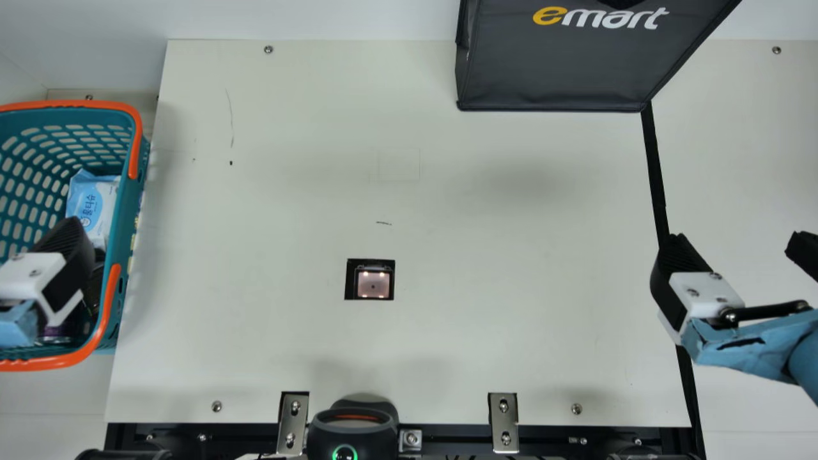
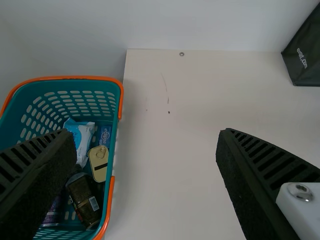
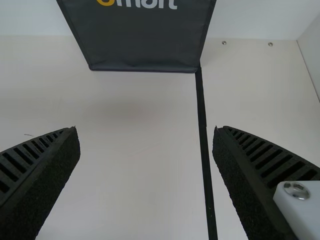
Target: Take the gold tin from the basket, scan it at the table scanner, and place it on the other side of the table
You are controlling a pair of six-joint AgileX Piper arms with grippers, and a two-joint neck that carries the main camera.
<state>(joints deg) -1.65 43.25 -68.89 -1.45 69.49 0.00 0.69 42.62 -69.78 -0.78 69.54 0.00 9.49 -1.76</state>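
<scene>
The gold tin (image 2: 99, 163) lies in the teal basket (image 2: 114, 150) in the left wrist view, beside a blue-and-white packet and a dark jar. In the main view my left gripper (image 1: 64, 236) is over the basket (image 1: 121, 236); in its own view the left gripper (image 2: 145, 150) stands open with nothing between its fingers. My right gripper (image 1: 735, 246) is at the table's right side in the main view; its wrist view shows the right gripper (image 3: 145, 140) open and empty above the table. The table scanner (image 1: 373, 283) is set into the tabletop.
A dark bag (image 1: 556, 70) stands at the table's far edge, right of centre. A black strip (image 1: 656, 172) runs down the right side. Metal brackets and a black device (image 1: 351, 431) with a green ring are at the near edge. The basket has orange handles.
</scene>
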